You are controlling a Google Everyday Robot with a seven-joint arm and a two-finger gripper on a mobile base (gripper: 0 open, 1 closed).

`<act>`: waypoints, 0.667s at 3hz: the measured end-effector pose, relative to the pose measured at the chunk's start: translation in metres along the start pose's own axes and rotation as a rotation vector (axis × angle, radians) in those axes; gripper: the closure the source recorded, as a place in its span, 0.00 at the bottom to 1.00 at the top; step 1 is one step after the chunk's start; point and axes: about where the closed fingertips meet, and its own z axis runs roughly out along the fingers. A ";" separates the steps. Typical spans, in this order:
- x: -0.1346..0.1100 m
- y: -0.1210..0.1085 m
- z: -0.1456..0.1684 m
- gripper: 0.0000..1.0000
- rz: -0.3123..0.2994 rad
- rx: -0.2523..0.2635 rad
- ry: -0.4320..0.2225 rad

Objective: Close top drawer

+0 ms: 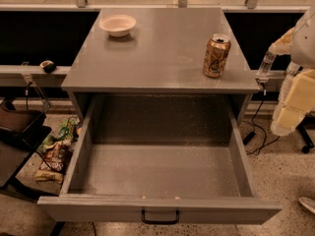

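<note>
The top drawer [157, 208] is a wide grey metal drawer, pulled far out of the cabinet toward the camera. Its black bar handle [160, 217] sits at the centre of the front panel at the bottom of the view. The deep speckled grey interior [162, 168] holds nothing but a few crumbs. My gripper [291, 109], made of cream-coloured parts on a white arm, hangs at the right edge of the view. It is beside the cabinet's right side, above the floor, apart from the drawer and touching nothing.
On the grey cabinet top [157, 58] stand a white bowl [117, 24] at the back left and a gold drink can [216, 55] at the right. Snack bags [54, 156] and a dark seat [19, 132] lie left of the drawer. Cables [258, 132] trail on the floor at right.
</note>
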 end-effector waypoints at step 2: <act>0.011 0.031 0.003 0.00 0.035 0.030 0.033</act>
